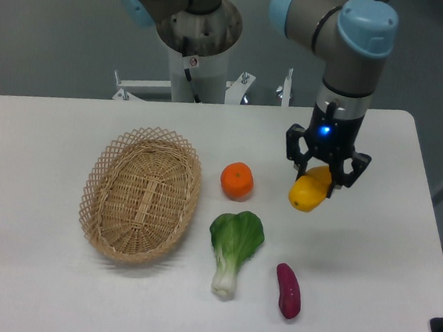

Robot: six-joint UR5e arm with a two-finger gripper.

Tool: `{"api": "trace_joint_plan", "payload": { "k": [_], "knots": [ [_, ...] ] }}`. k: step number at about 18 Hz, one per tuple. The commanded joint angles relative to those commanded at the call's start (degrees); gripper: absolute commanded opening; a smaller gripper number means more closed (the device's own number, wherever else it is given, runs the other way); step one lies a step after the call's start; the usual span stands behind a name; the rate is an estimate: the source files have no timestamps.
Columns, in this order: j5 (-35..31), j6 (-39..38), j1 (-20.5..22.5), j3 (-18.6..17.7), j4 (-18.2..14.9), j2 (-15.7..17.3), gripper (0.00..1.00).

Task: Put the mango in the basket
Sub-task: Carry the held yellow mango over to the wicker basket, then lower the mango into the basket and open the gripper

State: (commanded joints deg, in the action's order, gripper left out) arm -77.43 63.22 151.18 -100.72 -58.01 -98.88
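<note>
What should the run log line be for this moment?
gripper: shut on mango | mango: lifted, right of orange | basket: empty | phase: carrying

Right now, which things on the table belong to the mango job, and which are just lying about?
Part of the job:
- mango, held in the hand
- basket, nothing in it

Just lying about:
- orange
- bok choy
- purple sweet potato
</note>
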Motion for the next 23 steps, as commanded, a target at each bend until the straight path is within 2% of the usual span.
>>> {"api": "trace_joint_plan", "payload": {
  "k": [3, 7, 12, 16, 23],
  "knots": [
    [-0.2, -6.1, -3.0, -1.9, 0.2, 1.1, 0.46],
    [-3.2, -15.0, -9.0, -2.5, 0.3, 1.2, 0.46],
    [-5.3, -26.2, -16.9, -2.9, 2.2, -0.6, 0.46],
    [-7.6, -31.4, -22.2, -3.6, 2.7, -2.4, 0.46],
    [-8.7, -35.3, -27.8, -4.0, 3.1, -5.2, 0.49]
  ]
}}
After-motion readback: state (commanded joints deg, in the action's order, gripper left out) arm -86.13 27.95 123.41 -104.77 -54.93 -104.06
